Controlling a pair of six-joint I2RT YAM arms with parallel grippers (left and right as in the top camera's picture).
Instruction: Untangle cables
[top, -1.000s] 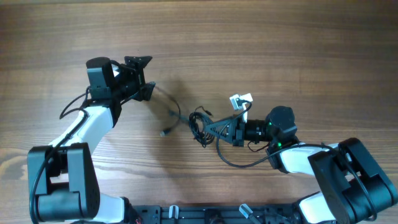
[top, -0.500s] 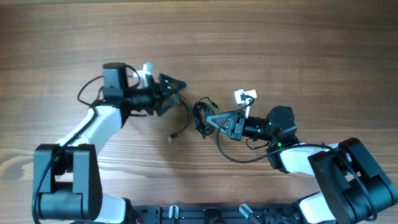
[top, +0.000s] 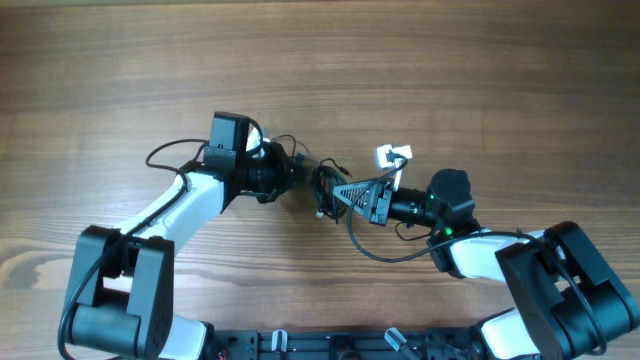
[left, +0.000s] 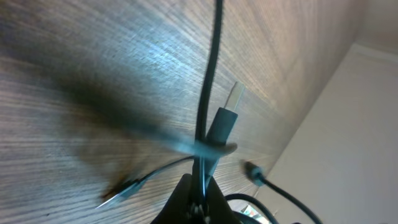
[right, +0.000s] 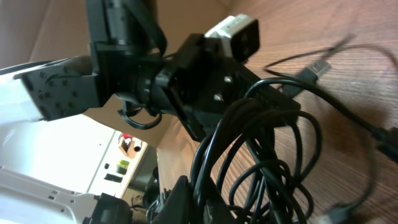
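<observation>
Two sets of fingers meet near the middle of the desk, with the cables bunched between them. The left fingers are pressed together. In their wrist view a single black strand comes straight out of the tips and runs away over the wood, so they look clamped on that one cord. A flat silver-tipped plug shows just beside the strand. Right of those tips sits the knot itself, a tight cluster of loops low over the desk. On its far side the right fingers are closed on the bunch, with loops spilling around them in their own wrist view. The line from one grip to the other runs roughly left to right across the desk, and both arms are already at the knot. The coming move is probably a handover, the left opening and closing on the bunch while the right lets it go.
</observation>
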